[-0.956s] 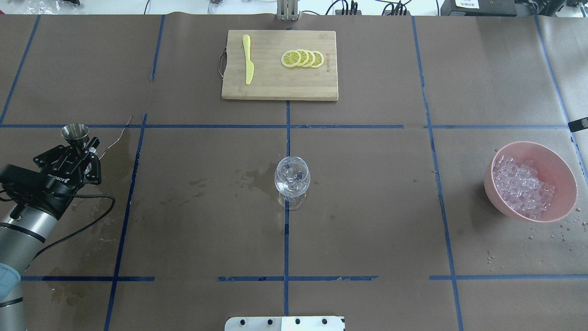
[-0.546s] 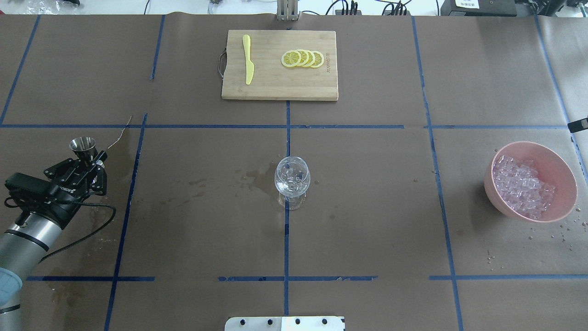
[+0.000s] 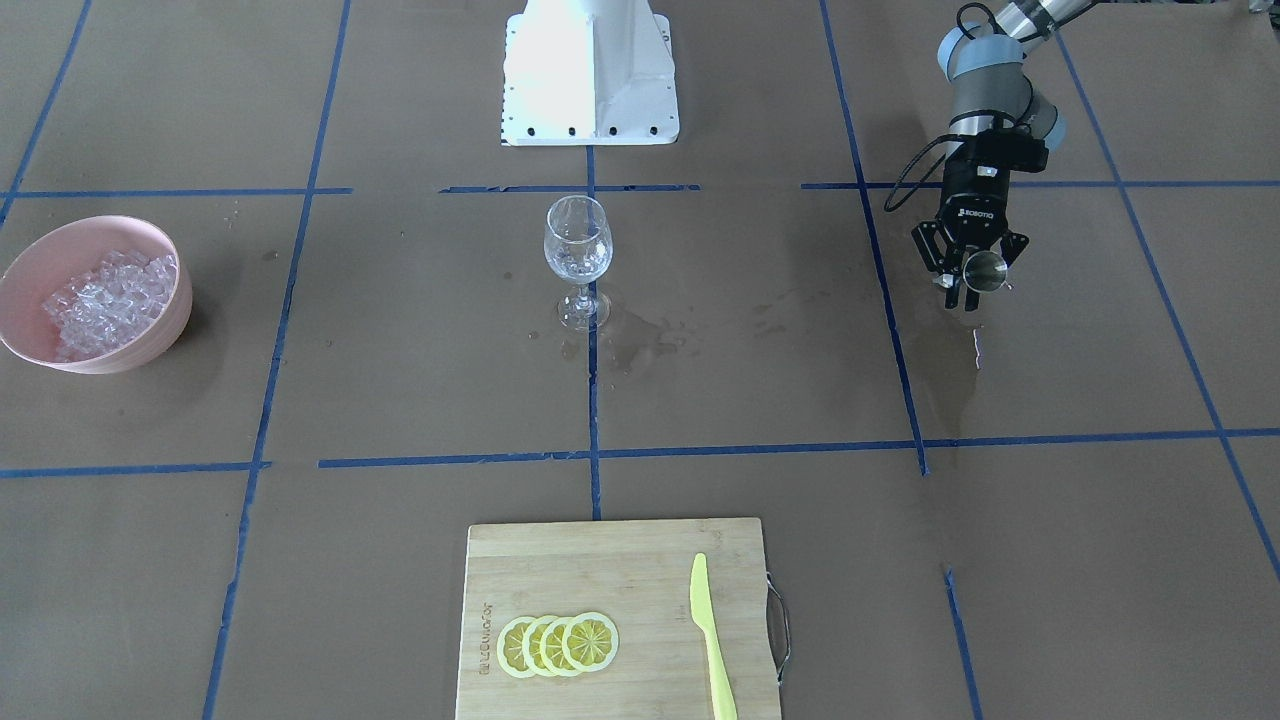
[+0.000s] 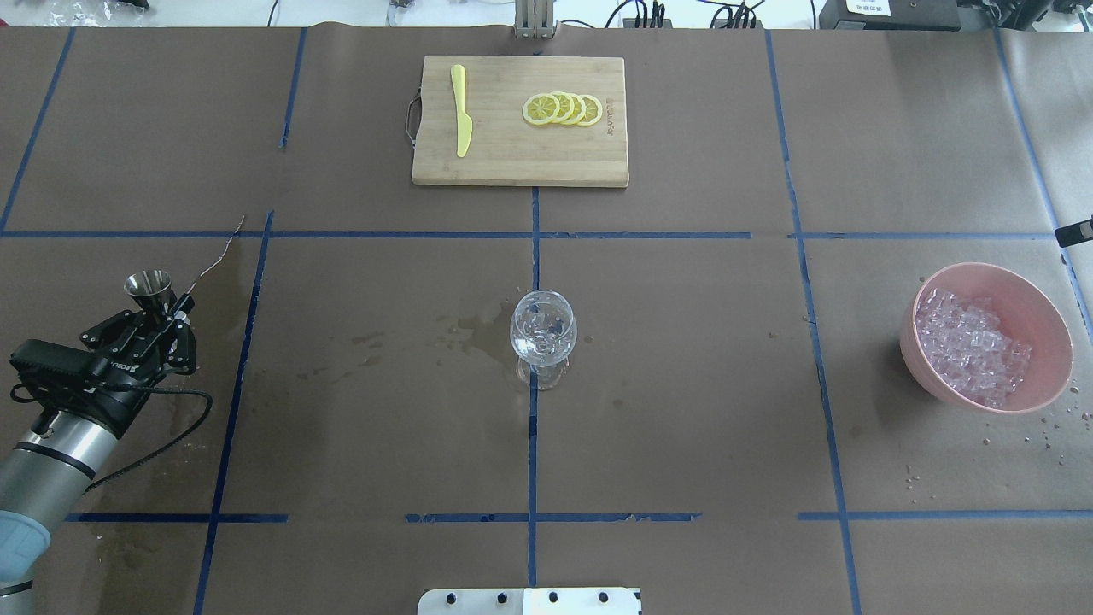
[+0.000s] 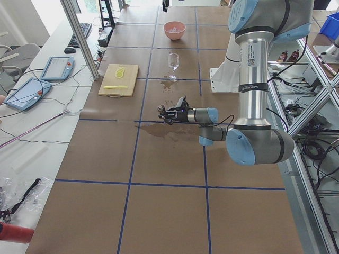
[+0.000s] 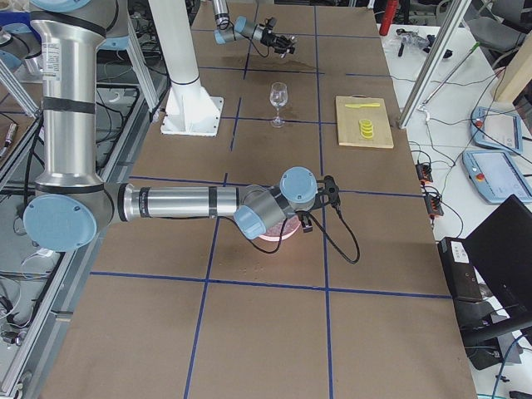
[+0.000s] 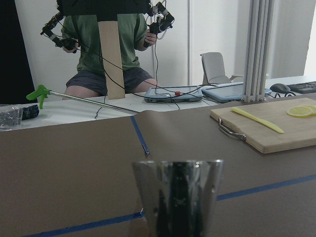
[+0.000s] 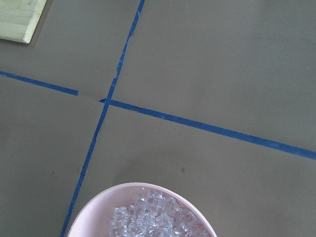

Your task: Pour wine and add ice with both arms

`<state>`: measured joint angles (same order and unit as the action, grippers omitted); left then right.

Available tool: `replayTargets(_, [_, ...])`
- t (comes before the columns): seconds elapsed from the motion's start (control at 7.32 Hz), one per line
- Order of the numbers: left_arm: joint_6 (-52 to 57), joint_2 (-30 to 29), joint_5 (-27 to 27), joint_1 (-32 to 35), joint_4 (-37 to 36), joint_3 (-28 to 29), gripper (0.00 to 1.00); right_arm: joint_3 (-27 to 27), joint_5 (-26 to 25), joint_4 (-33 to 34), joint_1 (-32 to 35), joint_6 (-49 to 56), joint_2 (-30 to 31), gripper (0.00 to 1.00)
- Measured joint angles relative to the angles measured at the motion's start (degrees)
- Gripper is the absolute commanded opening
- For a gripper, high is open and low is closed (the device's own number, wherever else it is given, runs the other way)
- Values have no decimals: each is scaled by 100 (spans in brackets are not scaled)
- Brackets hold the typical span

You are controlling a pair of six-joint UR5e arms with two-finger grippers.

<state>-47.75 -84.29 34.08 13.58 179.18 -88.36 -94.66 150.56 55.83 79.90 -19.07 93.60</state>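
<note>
The wine [image 4: 475, 331] shows as dark wet patches on the brown paper of the worktop [image 4: 683, 410]. One group lies just beside the foot of the wine glass [image 4: 543, 329], on the robot's left side. A larger stain lies near the left gripper [image 4: 158, 307]. The glass stands upright at the centre of the worktop, on a blue tape line. Its lower bowl glints with clear contents that cannot be identified.

The ice [image 4: 969, 346] is a heap of small clear cubes inside the pink bowl [image 4: 1029, 286], well apart from the glass, far on the robot's right. Droplets dot the paper beside the bowl.

The left arm [image 4: 47, 448] reaches low over the worktop. Its jaws pinch a small metal jigger [image 4: 148, 284], held upright with the mouth upward.

The right arm [image 6: 183, 204] extends to the right of the pink bowl. The right gripper [image 6: 307, 219] appears in the exterior right view and at the top edge of the left view, with its jaws fully open.

At the far edge lies a cutting board [image 4: 521, 162]. It carries four overlapping lemon slices [image 4: 564, 109] and a yellow knife [image 4: 461, 111], set apart from each other.

The white pedestal [image 3: 590, 70] stands at the robot's side. In the left wrist view, a seated person [image 7: 84, 44] shows beyond the worktop.
</note>
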Motion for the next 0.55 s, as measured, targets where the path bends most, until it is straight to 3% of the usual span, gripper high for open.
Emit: replayTargets(0.55, [-6, 99, -67, -140, 3, 12, 37, 17, 0, 4, 0, 0, 0, 100])
